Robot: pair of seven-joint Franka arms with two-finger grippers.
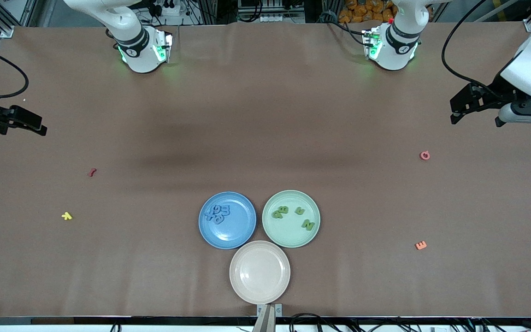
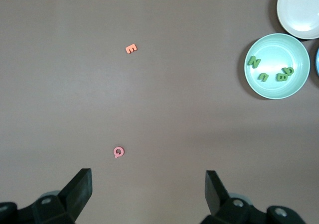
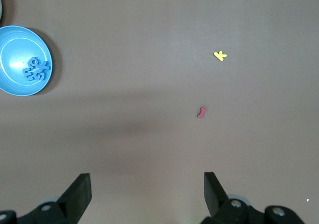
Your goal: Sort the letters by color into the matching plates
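The sorting looks finished. In the lower middle of the front view, the blue plate (image 1: 227, 220) holds a tight heap of blue letters (image 1: 218, 213), some lying on one another, so I cannot count them there. Close beside it, on the side toward the left arm's end of the tabletop (image 1: 265, 115), the pale green plate (image 1: 291, 219) holds four green letters (image 1: 293, 214), two touching and two apart. A beige plate (image 1: 260, 272) sits empty just below both in the frame, nearer the front camera.

The left end effector (image 1: 466, 103) hangs at the right edge of the front view, its fingers spread apart and holding nothing; the right end effector (image 1: 28, 123) hangs at the left edge, likewise spread apart and empty. Both arms wait.

Four off-colour letters lie well apart from the plates: a pink letter (image 1: 425, 155) and an orange letter (image 1: 421, 245) in the right part of the frame, a red letter (image 1: 92, 172) and a yellow letter (image 1: 66, 216) in the left part.

The likely risk from here is a needless pick: each stray sits closest to a waiting end effector, and dropping one into a coloured plate would spoil the sort. The stacked blue pile could also spill over the rim if the plate were nudged, since the three plates stand close together.
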